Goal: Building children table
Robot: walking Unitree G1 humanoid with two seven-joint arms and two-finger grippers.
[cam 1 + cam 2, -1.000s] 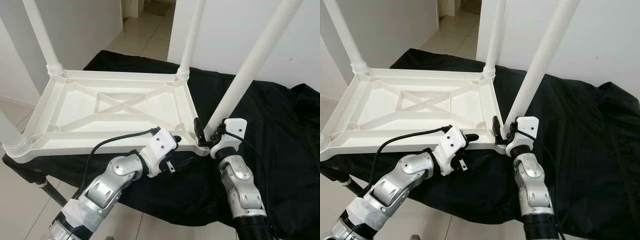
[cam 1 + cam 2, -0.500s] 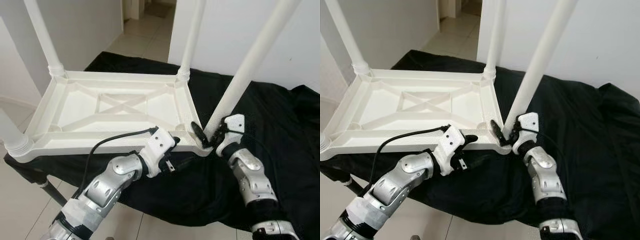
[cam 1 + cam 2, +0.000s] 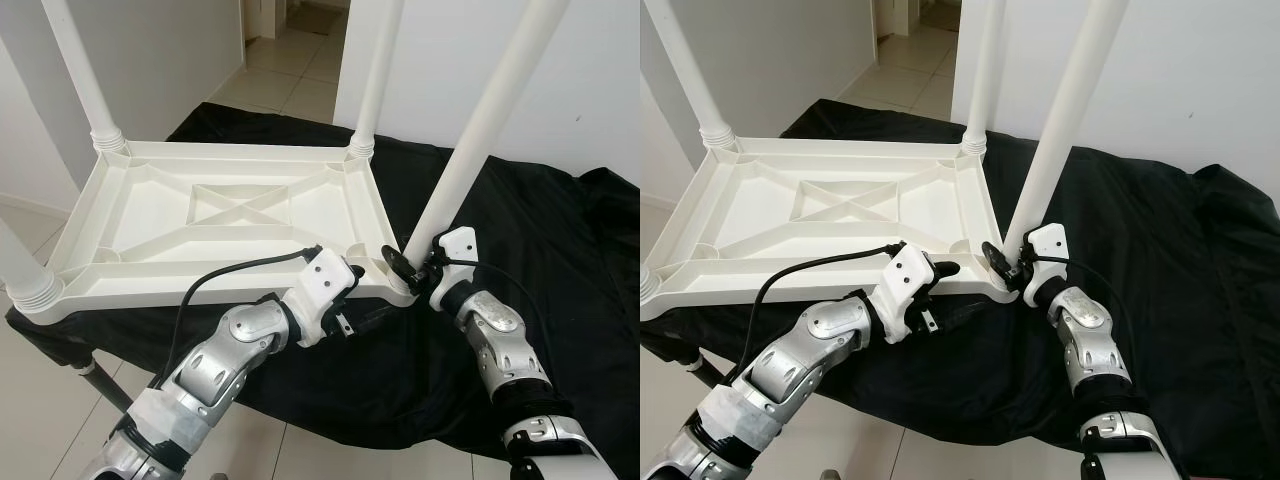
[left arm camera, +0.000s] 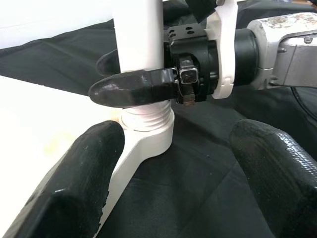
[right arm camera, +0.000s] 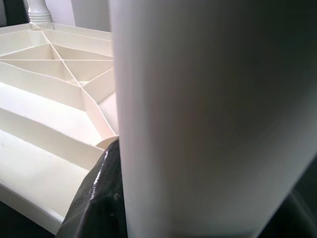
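table legs [image 3: 486, 104] cut off above

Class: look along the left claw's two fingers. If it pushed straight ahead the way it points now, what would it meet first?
Most likely the leg at its threaded base, with the right claw shut around it. The left claw is open; depth between them is hard to judge.

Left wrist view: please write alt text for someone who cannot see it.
The right gripper clamps a white table leg just above its threaded base, at a corner of the white tabletop. Two open black left fingers frame the scene over black cloth.
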